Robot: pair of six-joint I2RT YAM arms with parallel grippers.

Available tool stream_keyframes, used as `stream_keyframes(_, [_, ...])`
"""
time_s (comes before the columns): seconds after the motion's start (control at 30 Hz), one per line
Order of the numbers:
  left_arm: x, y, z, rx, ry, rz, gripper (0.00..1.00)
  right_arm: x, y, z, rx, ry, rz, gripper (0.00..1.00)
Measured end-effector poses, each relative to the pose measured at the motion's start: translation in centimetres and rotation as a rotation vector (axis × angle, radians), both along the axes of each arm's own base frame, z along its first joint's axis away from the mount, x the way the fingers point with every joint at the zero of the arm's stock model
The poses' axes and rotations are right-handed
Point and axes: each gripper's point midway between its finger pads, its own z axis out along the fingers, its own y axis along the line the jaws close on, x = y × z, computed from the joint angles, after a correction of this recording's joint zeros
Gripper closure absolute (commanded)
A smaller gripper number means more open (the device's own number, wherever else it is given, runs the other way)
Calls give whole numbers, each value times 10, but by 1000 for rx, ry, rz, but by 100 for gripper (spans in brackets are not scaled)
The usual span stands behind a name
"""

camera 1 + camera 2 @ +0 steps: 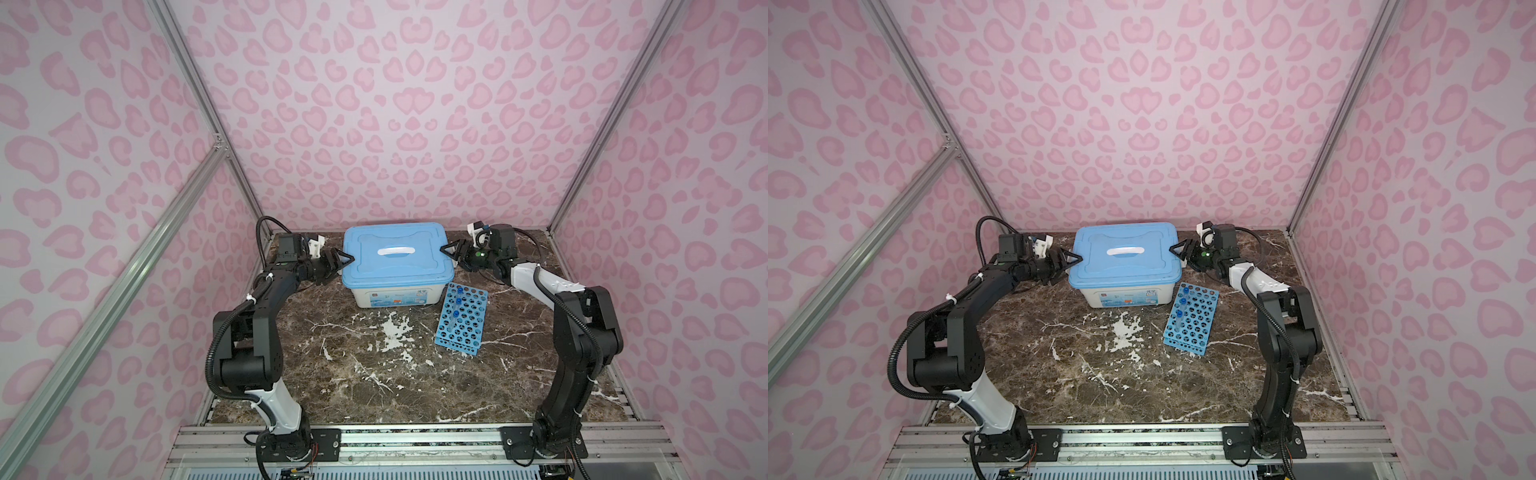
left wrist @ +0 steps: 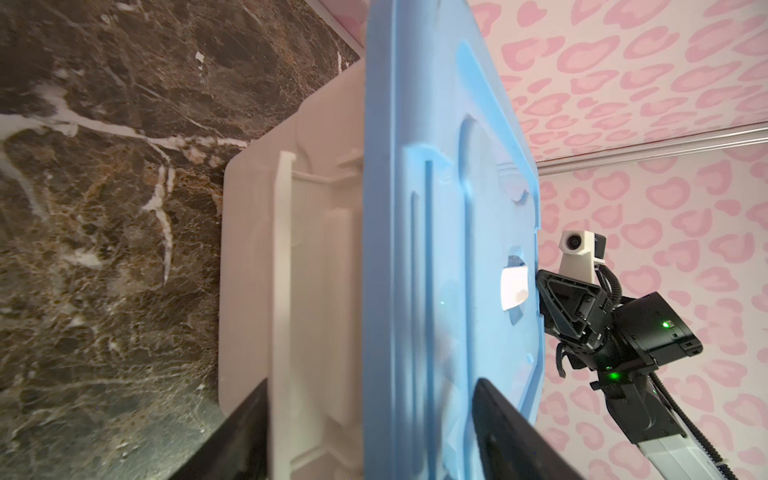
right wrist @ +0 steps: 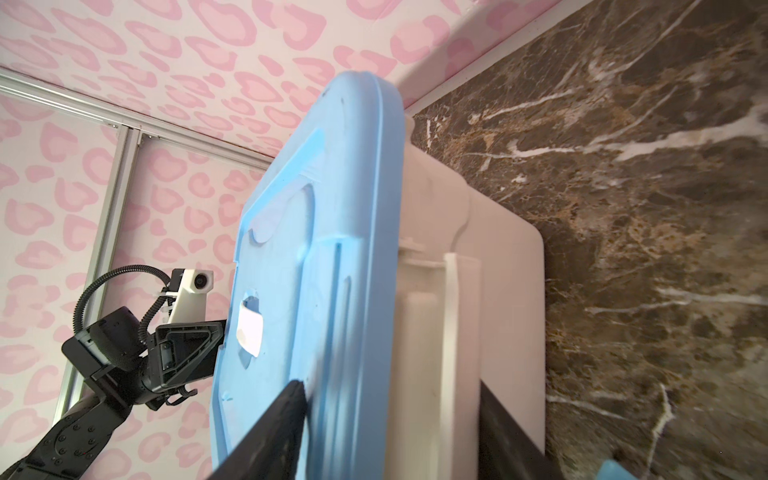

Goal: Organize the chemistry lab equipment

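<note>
at the back of the table (image 1: 374, 374), a white box (image 1: 390, 297) sits closed under a blue lid (image 1: 395, 266). left pincer (image 1: 343, 266) and right pincer (image 1: 451, 257) meet the lid's two opposite short edges, each with one finger over the top and one below the rim. both wrist views show the jaws fairly wide around that rim; i cannot tell whether either truly pinches it. just beside the box's front right corner sits the blue rack (image 1: 461, 322), with blue-capped tubes (image 1: 457, 307) in it. no other lab gear shows, and i cannot see inside the box.

my worry: if one side grips and the other does not, or i raise them unevenly, the lid may tilt and slip out. if the lid is clipped on, the whole box could rise or skid, knock the rack and spill the tubes.

table is dark brown, marble-look, with white veins; it looks smooth and probably slippery. walls (image 1: 395, 104) are pale with pink heart-like spots, held by a silver metal frame (image 1: 124, 270).
</note>
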Motion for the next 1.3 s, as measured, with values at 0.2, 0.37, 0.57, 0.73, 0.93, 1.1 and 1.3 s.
stream_keyframes(0.2, [0, 0, 3, 14, -4, 16, 34, 1, 3, 10, -45, -13, -7, 49])
stream_keyframes(0.37, [-1, 1, 13, 28, -20, 35, 37, 1, 5, 14, -126, -17, -4, 52])
stream_keyframes(0.57, [0, 0, 21, 56, -26, 53, 42, 0, 5, 19, -238, -14, -5, 53])
stream_keyframes(0.73, [0, -5, 22, 89, -29, 49, 47, -1, 4, 19, -330, -12, -2, 55])
stream_keyframes(0.93, [-1, -6, 20, 151, -17, 49, 56, -4, 4, 13, -405, 4, 10, 57])
stream_keyframes(1.1, [-2, -4, 15, 202, -10, 57, 68, -1, 3, 12, -430, -3, 14, 58])
stream_keyframes(1.3, [-2, -7, 17, 270, -9, 62, 75, 2, 3, 13, -451, -11, 3, 60])
